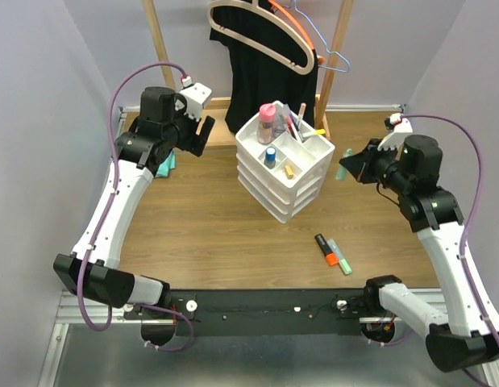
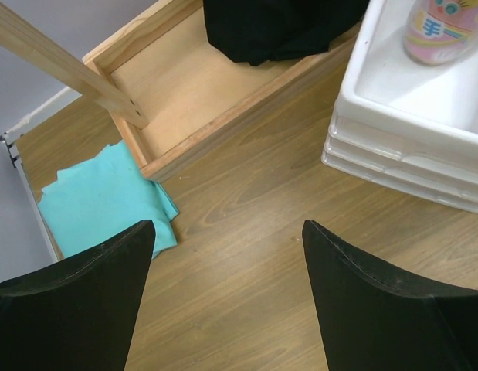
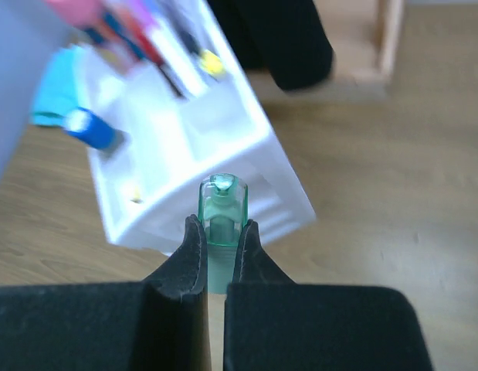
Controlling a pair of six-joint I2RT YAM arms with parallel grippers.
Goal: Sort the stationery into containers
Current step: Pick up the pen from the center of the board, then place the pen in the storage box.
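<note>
- Nearest the arm bases, an orange highlighter [image 1: 325,249] and a green highlighter [image 1: 340,256] lie side by side on the table [image 1: 209,226], right of centre.
- Further in, the organiser [image 1: 285,165] stands mid-table. Its top tray holds a bottle [image 1: 267,122], a tube [image 1: 270,156] and pens [image 1: 296,121] in separate compartments.
- Just right of it hangs the right gripper [image 3: 220,232], fingers narrow and clamped on the held highlighter [image 3: 222,202], whose green cap points towards the tray.
- Left of the organiser, the left gripper [image 2: 228,226] hovers over bare wood, fingers spread wide, holding nothing.
- Farthest, a cloth [image 2: 100,197] lies against the corner of the rack [image 2: 223,116]; a black garment [image 1: 269,72] hangs behind the organiser.
</note>
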